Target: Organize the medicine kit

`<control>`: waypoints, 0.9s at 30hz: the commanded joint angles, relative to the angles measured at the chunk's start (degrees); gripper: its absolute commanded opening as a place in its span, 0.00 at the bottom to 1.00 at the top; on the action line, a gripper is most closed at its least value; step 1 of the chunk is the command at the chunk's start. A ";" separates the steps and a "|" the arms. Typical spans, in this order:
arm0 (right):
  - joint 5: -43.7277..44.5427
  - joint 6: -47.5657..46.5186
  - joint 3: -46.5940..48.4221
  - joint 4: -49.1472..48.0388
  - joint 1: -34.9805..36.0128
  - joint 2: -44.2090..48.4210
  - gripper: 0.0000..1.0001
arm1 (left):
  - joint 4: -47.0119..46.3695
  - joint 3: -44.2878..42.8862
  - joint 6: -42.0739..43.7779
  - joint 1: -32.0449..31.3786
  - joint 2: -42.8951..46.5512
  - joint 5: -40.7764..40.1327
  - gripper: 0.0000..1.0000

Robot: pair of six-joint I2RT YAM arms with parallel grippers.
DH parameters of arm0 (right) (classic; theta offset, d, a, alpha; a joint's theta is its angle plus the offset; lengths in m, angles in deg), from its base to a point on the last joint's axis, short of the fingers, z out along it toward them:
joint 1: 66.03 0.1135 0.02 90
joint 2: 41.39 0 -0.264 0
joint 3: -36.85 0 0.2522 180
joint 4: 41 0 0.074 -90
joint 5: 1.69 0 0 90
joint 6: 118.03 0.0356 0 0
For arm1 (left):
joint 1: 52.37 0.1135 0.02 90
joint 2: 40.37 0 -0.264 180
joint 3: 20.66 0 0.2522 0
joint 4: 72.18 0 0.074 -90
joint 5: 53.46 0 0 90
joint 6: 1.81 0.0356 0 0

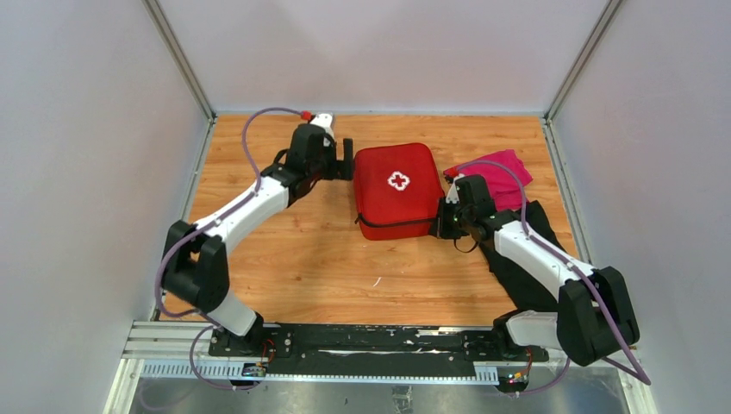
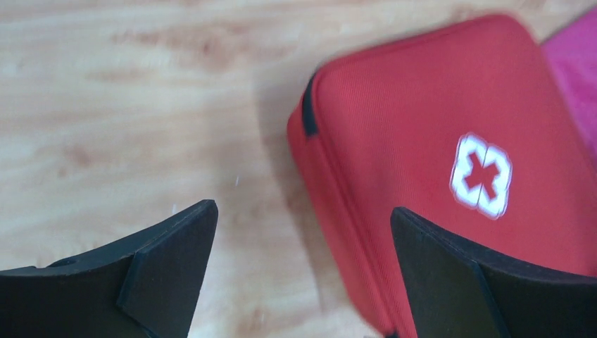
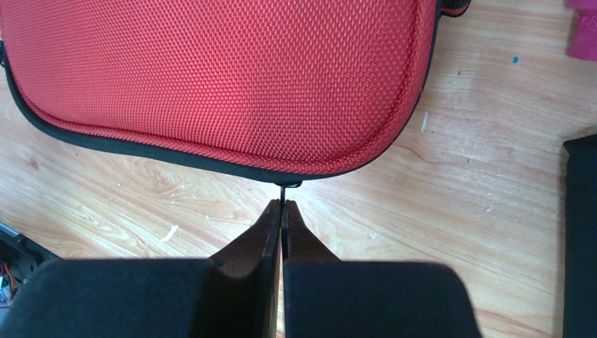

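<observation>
The medicine kit (image 1: 396, 190) is a red zip case with a white cross. It lies shut and flat on the wooden table, mid-back. My left gripper (image 1: 347, 159) hangs open at the kit's far left side. In the left wrist view the gripper (image 2: 303, 215) straddles the kit's (image 2: 436, 141) left edge, one finger over the wood and one over the lid. My right gripper (image 1: 448, 220) is at the kit's right near edge. In the right wrist view the gripper (image 3: 281, 205) is shut on the thin black zipper pull (image 3: 283, 191) hanging from the kit's (image 3: 211, 77) black zip seam.
A magenta cloth (image 1: 500, 172) lies right of the kit, toward the back. A black cloth (image 1: 526, 259) lies under the right arm. Grey walls close in the table on three sides. Small white scraps dot the wood (image 1: 377, 281).
</observation>
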 commanded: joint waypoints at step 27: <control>-2.16 -4.79 1.21 4.09 -0.86 2.70 0.00 | -12.26 -19.93 -4.95 5.82 -28.90 33.09 0.67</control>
